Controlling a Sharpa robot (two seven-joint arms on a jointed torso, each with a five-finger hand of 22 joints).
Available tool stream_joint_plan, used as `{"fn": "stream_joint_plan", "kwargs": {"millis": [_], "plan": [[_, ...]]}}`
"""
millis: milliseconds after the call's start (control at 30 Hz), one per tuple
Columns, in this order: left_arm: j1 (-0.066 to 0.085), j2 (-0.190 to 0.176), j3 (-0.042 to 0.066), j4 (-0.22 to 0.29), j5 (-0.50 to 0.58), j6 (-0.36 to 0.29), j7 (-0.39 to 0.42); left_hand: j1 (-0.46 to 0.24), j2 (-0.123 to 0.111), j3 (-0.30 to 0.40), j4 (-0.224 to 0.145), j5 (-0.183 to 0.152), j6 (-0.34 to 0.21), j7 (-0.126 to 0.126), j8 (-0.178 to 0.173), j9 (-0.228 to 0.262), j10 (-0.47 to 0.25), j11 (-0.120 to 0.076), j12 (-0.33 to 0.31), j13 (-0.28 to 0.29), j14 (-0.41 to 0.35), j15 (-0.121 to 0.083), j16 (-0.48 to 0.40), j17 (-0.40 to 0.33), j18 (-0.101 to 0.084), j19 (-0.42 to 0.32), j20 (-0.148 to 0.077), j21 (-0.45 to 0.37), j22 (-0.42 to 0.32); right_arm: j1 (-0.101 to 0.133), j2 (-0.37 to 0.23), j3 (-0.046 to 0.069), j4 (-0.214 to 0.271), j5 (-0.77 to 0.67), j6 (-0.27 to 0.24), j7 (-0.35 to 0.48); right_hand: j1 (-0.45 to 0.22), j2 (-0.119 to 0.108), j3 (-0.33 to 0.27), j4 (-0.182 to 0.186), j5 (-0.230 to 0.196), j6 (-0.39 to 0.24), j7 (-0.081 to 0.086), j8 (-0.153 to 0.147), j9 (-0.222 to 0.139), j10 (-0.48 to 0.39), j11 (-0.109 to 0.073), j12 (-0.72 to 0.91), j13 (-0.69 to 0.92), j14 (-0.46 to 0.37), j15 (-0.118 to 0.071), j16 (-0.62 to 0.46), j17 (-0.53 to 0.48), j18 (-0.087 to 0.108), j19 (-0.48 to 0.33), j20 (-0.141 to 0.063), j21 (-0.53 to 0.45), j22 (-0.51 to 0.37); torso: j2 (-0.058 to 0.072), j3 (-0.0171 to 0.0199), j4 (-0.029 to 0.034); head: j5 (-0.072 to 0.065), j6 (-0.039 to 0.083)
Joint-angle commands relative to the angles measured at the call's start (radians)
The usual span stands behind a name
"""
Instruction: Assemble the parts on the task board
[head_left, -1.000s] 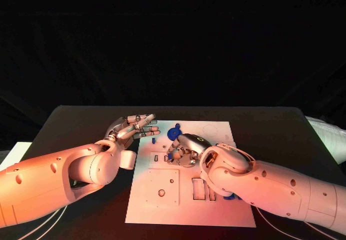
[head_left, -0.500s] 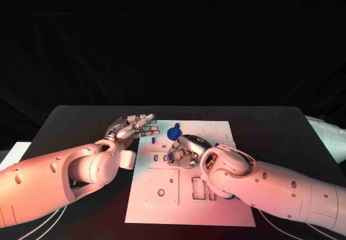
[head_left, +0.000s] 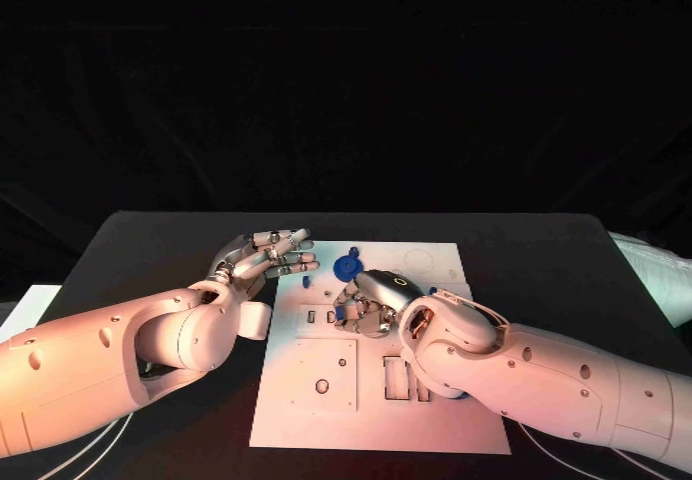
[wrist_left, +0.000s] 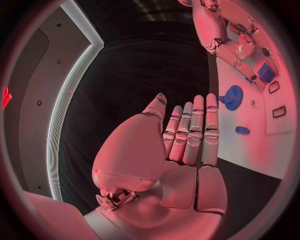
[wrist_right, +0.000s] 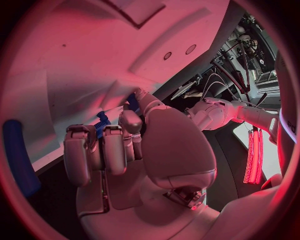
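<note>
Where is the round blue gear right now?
In the head view, the blue gear sits near the far edge of the task board, between the left hand and the right hand.

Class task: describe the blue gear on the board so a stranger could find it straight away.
Start at the white task board in the middle of the black table. Near its far edge, between the left hand and right hand, lies the blue gear; it alone is round and toothed.

White arms (head_left: 116, 350) carry silver jointed hands (head_left: 267, 255).
</note>
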Motion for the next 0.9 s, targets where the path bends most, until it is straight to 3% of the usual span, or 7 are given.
{"fn": "stream_joint_plan", "kwargs": {"millis": [33, 267, 533, 700, 833, 867, 900], "plan": [[0.000, 0.001, 0.001, 0.003, 0.002, 0.022, 0.005, -0.004, 0.008, 0.000, -0.007, -0.003, -0.002, 0.000, 0.001, 0.000, 0.004, -0.003, 0.000, -0.001, 0.001, -0.001, -0.003, 0.001, 0.012, 0.007, 0.000, -0.004, 0.000, -0.005, -0.001, -0.004, -0.003, -0.013, 0.000, -0.027, -0.003, -0.010, -0.004, 0.006, 0.002, -0.006, -0.001, -0.003, 0.001, -0.009, -0.002, -0.006, -0.006, 0.065, 0.006, -0.005, 0.072, -0.001, -0.002, 0.005, -0.007, 0.113, -0.001, -0.0003, 0.0005, -0.001, 0.000], [0.000, 0.001, 0.001, 0.003, 0.002, 0.024, 0.003, -0.006, 0.008, 0.000, -0.006, -0.003, -0.003, 0.001, 0.001, 0.000, 0.003, -0.002, -0.001, -0.001, 0.002, -0.001, -0.004, 0.002, 0.012, 0.007, 0.000, -0.005, 0.000, -0.015, -0.014, -0.003, 0.031, -0.028, -0.075, -0.024, -0.040, -0.039, -0.062, 0.038, 0.015, -0.017, -0.002, 0.001, 0.003, -0.009, -0.001, -0.005, -0.015, 0.065, 0.007, -0.007, 0.070, -0.001, -0.002, 0.008, -0.009, 0.112, 0.000, 0.0006, 0.0014, -0.003, -0.001], [0.000, 0.000, 0.001, 0.000, 0.002, 0.026, 0.000, -0.006, 0.009, 0.001, -0.008, -0.003, -0.003, -0.001, 0.000, 0.000, 0.004, -0.003, -0.001, -0.001, 0.006, -0.002, -0.001, 0.004, 0.012, 0.011, -0.001, -0.004, 0.001, -0.023, -0.044, 0.006, 0.096, -0.031, -0.204, 0.016, -0.030, -0.039, -0.088, 0.048, 0.025, -0.019, -0.003, 0.003, 0.004, -0.006, -0.001, 0.004, -0.015, 0.065, 0.007, -0.007, 0.070, -0.001, 0.000, 0.008, -0.008, 0.114, -0.001, 0.0006, -0.0003, -0.001, 0.000], [0.000, -0.003, 0.001, -0.004, -0.051, 0.042, -0.034, -0.008, 0.016, 0.012, -0.018, -0.002, 0.046, -0.023, 0.016, 0.005, 0.057, -0.035, 0.010, 0.003, 0.163, -0.052, 0.080, 0.066, 0.014, 0.139, -0.052, 0.069, 0.035, -0.027, -0.073, 0.035, 0.154, -0.024, -0.257, 0.039, -0.027, -0.037, -0.098, 0.054, 0.026, -0.024, -0.002, 0.002, 0.003, -0.016, -0.001, -0.018, -0.032, 0.064, 0.007, -0.012, 0.063, -0.001, -0.001, 0.008, -0.009, 0.113, -0.002, 0.0021, -0.0022, 0.001, 0.006], [0.000, -0.005, 0.001, -0.007, -0.105, 0.061, -0.115, -0.019, 0.011, 0.016, -0.011, -0.002, 0.066, -0.039, 0.014, 0.005, 0.129, -0.063, 0.026, 0.012, 0.298, -0.094, 0.185, 0.152, 0.012, 0.254, -0.093, 0.157, 0.081, -0.028, -0.110, 0.060, 0.197, 0.026, -0.239, 0.077, -0.019, -0.037, -0.109, 0.060, 0.026, -0.032, 0.000, -0.001, 0.002, -0.015, 0.001, -0.012, -0.032, 0.064, 0.008, -0.013, 0.062, -0.001, -0.001, 0.009, -0.009, 0.113, -0.005, 0.0026, -0.0038, 0.002, 0.008], [0.000, -0.007, 0.001, -0.007, -0.136, 0.073, -0.169, -0.021, 0.009, 0.019, -0.009, -0.003, 0.072, -0.044, 0.014, 0.005, 0.169, -0.075, 0.041, 0.020, 0.348, -0.107, 0.234, 0.186, 0.014, 0.289, -0.105, 0.189, 0.098, -0.028, -0.124, 0.068, 0.212, 0.045, -0.221, 0.099, -0.016, -0.035, -0.111, 0.061, 0.026, -0.035, 0.001, -0.001, 0.001, -0.016, 0.001, -0.013, -0.033, 0.063, 0.008, -0.014, 0.060, -0.001, -0.002, 0.009, -0.010, 0.112, -0.005, 0.0020, -0.0035, 0.001, 0.008], [0.000, -0.010, 0.001, -0.006, -0.163, 0.075, -0.204, -0.030, 0.007, 0.018, -0.001, -0.004, 0.084, -0.055, 0.019, 0.008, 0.210, -0.087, 0.060, 0.032, 0.399, -0.121, 0.379, 0.317, 0.012, 0.325, -0.118, 0.225, 0.119, -0.028, -0.133, 0.075, 0.222, 0.055, -0.209, 0.117, -0.011, -0.031, -0.112, 0.063, 0.024, -0.037, 0.001, -0.001, 0.001, -0.020, 0.002, -0.021, -0.039, 0.062, 0.009, -0.019, 0.054, 0.001, -0.007, 0.009, -0.013, 0.105, -0.006, 0.0021, -0.0045, 0.002, 0.008]]}}
